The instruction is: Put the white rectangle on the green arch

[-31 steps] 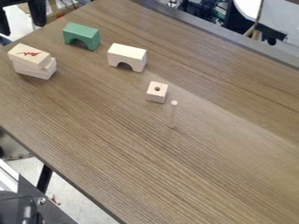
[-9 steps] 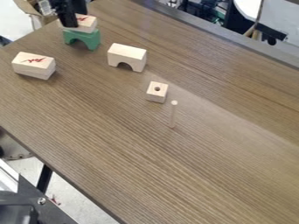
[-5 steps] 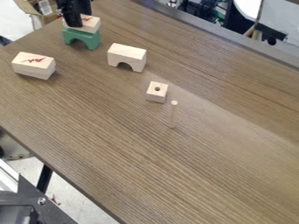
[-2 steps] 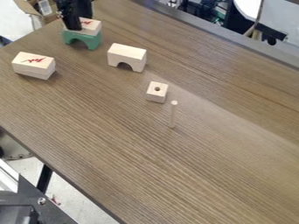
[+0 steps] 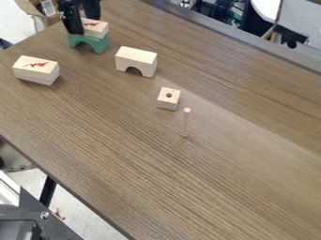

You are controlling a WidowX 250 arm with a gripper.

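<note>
Rectangle (image 5: 96, 30) now rests on arch (image 5: 98, 42), eleven o'clock; gripper (image 5: 85, 26) has spread its fingers; placement appears met; withdrawal remains.

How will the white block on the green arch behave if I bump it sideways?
The white block looks like solid wood, so it should stay stiff. Its flat sides suggest it would slide rather than roll. The green arch under it stands on two feet and looks unfastened, so a hard knock might shift or tip both.
</note>
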